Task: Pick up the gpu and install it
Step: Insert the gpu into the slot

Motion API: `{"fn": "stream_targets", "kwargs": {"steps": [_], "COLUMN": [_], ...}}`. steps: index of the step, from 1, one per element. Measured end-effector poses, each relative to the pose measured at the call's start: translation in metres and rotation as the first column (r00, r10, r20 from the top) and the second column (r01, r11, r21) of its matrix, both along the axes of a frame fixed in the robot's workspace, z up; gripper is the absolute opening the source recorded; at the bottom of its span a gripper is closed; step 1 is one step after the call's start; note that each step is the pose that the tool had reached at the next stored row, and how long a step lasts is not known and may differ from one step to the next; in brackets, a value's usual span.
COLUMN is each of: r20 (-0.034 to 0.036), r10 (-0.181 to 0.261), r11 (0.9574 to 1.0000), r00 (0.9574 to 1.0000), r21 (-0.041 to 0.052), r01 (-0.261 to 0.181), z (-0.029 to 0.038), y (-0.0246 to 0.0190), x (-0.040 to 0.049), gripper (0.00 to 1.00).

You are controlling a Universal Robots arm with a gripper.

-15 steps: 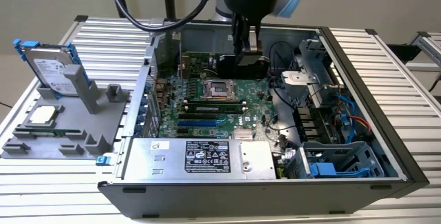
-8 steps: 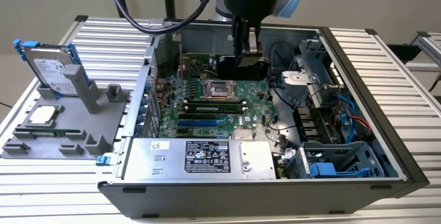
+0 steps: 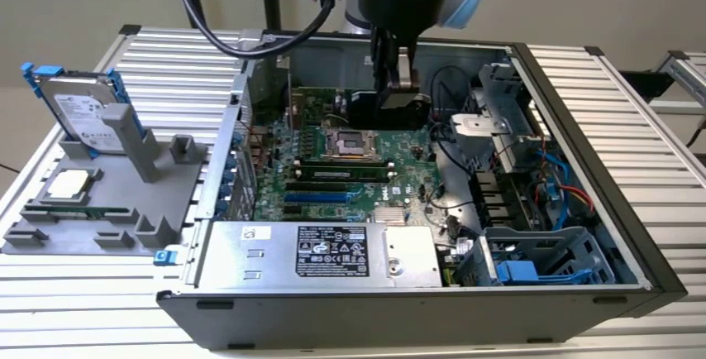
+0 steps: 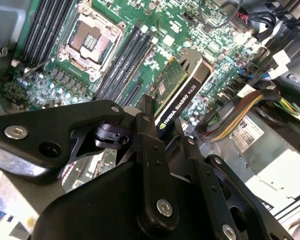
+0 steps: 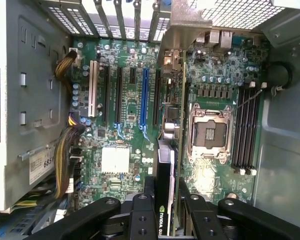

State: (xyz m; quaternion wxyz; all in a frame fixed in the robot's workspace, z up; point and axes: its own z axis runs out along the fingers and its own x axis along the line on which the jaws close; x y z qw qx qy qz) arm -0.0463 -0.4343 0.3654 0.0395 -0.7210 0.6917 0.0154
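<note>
Claw [image 5: 166, 192] clamped on 1 gpu [image 5: 171, 130], edge-on over 1 mobo [image 5: 125, 100] in 1 case [image 3: 386, 313].

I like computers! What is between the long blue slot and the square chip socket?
In the first wrist view, the gpu, held edge-on by the end effector, plus a black slot.

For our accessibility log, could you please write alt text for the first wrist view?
The gripper is shut on the gpu, holding it edge-on over the green motherboard inside an open computer case. The card appears between the expansion slots and the empty CPU socket.
</note>
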Motion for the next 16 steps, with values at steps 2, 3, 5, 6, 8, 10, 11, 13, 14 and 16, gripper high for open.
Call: {"fn": "stream_targets", "kwargs": {"steps": [2,3,5,6,8,10,11,13,14,16], "r20": [0.0001,0.0002,0.0002,0.0002,0.0002,0.0002,0.0002,0.0002,0.0002,0.0003], "r10": [0.000,0.000,0.000,0.000,0.000,0.000,0.000,0.000,0.000,0.000], "r11": [1.0000,1.0000,1.0000,1.0000,1.0000,1.0000,1.0000,1.0000,1.0000,1.0000], "r00": [1.0000,1.0000,1.0000,1.0000,1.0000,1.0000,1.0000,1.0000,1.0000,1.0000], "r21": [0.0001,0.0000,0.0001,0.0000,0.0001,0.0000,0.0000,0.0000,0.0001,0.0000], "r01": [0.000,0.000,0.000,0.000,0.000,0.000,0.000,0.000,0.000,0.000], "z": [-0.0009,-0.0013,-0.0022,-0.0027,-0.0036,-0.0046,-0.0051,-0.0061,-0.0066,-0.0076], "y": [0.0000,0.0000,0.0000,0.0000,0.0000,0.0000,0.0000,0.0000,0.0000,0.0000], "x": [0.0000,0.0000,0.0000,0.0000,0.0000,0.0000,0.0000,-0.0001,-0.0003,-0.0008], "gripper": [0.00,0.00,0.00,0.00,0.00,0.00,0.00,0.00,0.00,0.00]}}
